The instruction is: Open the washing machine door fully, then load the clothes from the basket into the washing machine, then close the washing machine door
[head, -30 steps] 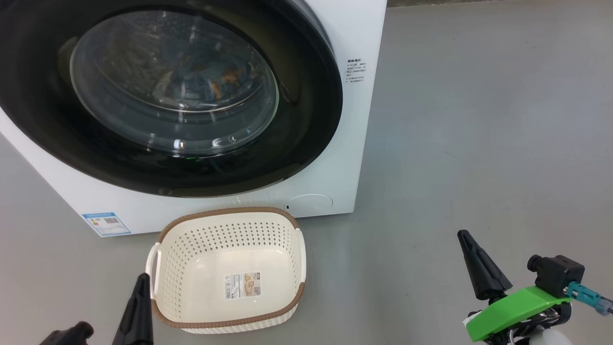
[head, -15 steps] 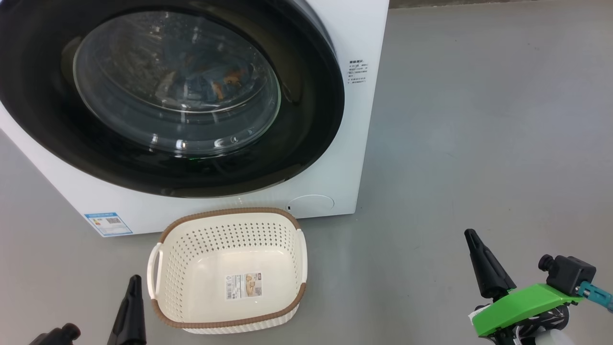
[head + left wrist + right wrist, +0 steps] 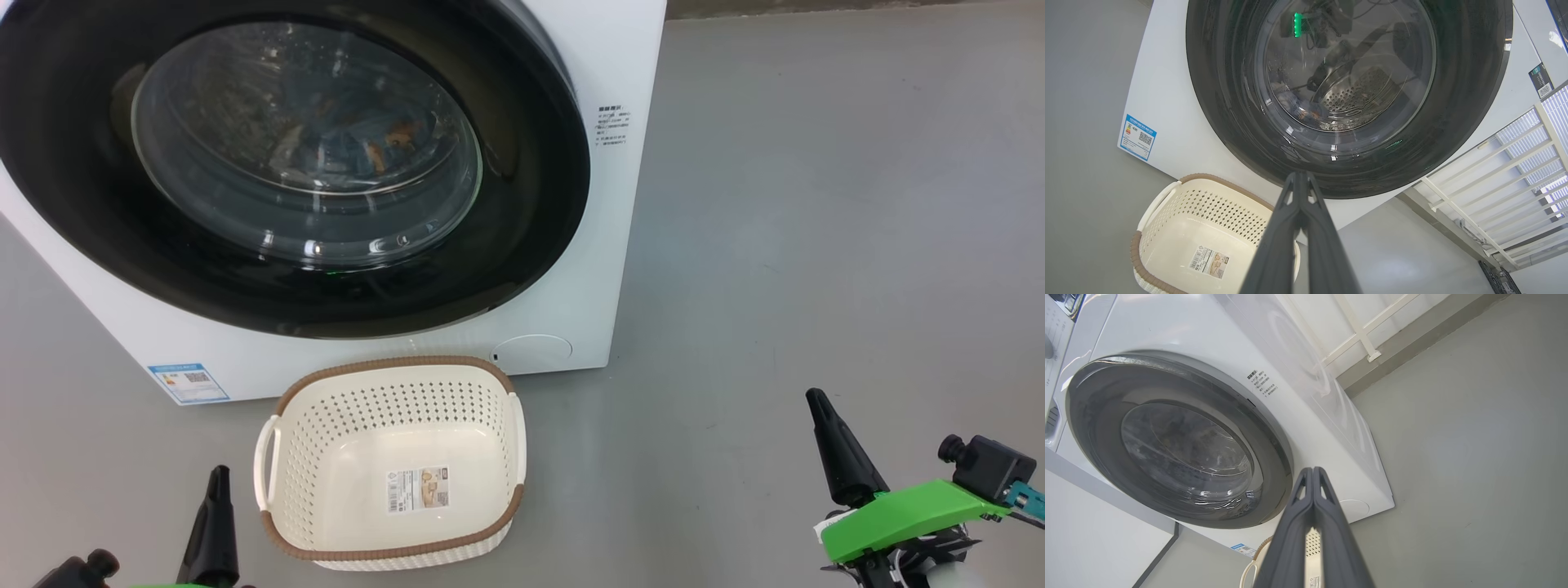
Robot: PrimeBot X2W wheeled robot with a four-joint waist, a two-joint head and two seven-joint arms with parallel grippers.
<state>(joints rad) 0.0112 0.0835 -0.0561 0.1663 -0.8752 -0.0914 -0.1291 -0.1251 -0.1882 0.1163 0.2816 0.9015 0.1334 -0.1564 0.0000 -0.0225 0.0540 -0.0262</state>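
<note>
So the one washing machine door (image 3: pixel 522 188) is shut flush on the washing machine (image 3: pixel 633 65), clothes (image 3: pixel 384 143) bunched behind its glass (image 3: pixel 245 212), one empty basket (image 3: pixel 392 362) just off the front edge, and two grippers pinched together, left gripper (image 3: pixel 217 475) beside the basket, right gripper (image 3: pixel 815 400) over wide-open floor (image 3: pixel 816 204).

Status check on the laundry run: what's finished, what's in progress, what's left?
Done: the basket is empty, the clothes show through the washing machine door, and it sits closed against the washing machine. In hand: nothing; left hand and right hand are shut, empty, off the machine. Left: seemingly nothing, though whether the door latched cannot be told.
</note>
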